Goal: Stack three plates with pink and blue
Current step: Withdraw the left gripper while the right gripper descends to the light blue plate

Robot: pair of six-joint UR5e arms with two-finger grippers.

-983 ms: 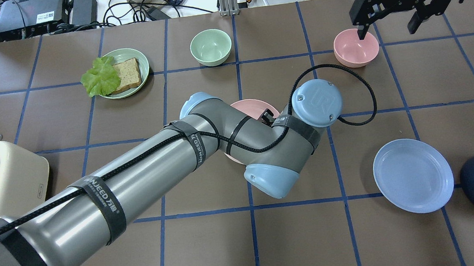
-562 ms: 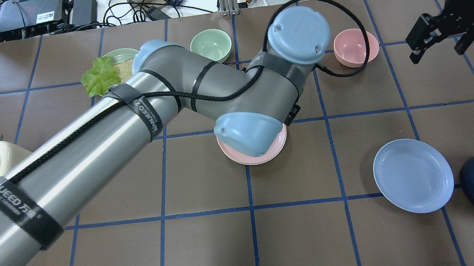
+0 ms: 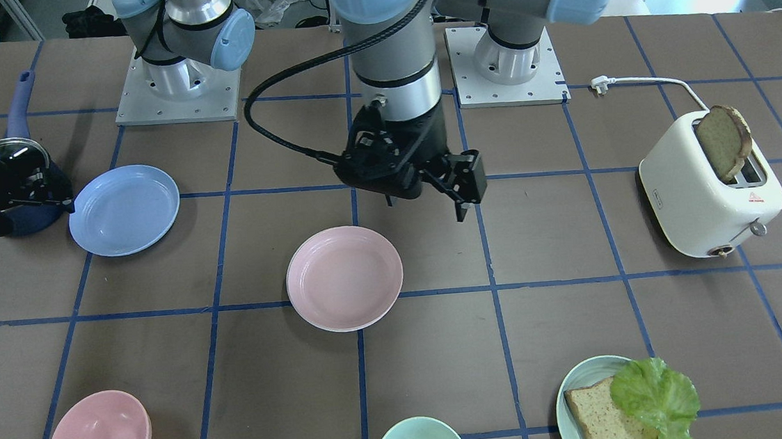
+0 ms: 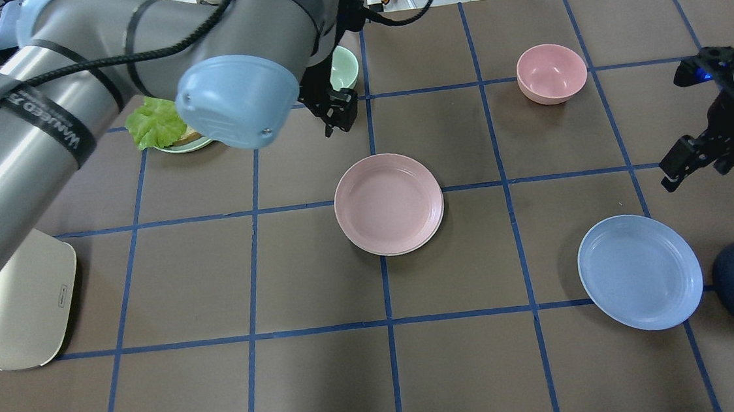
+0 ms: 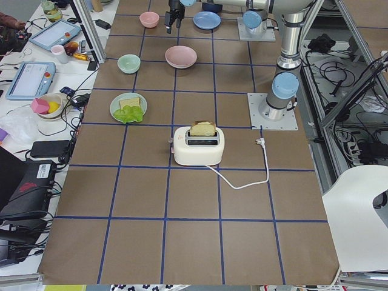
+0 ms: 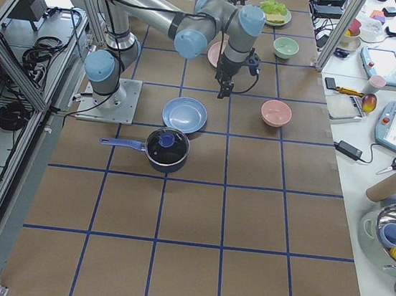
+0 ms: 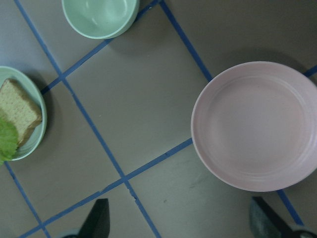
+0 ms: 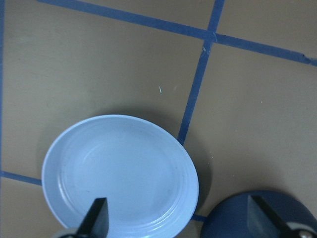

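Brown bench (image 4: 159,392), ruled into squares by blue tape, carries everything.

The pink plate (image 4: 388,203) lies flat at the centre of the overhead view. A thin pale edge shows under its lower rim. I take that edge for the cream plate (image 4: 403,252) beneath it, though very little of it is visible. If so, the first two tiers are in place.

The blue plate (image 4: 639,271) lies alone in the lower right of that view. It is well apart from the pink one and nothing touches it. Going by this, about half the job is done. What is left is to lift the blue plate, carry it to the centre and set it on the pink one.

The right end effector (image 8: 179,218) hangs over the blue plate's edge. In its wrist view both fingers are spread wide at the bottom of the frame, released and empty. It looks set to take that plate.

The left end effector (image 7: 181,220) is also spread and holds nothing. It hangs off the pink plate, up and to the left of it in the overhead view.
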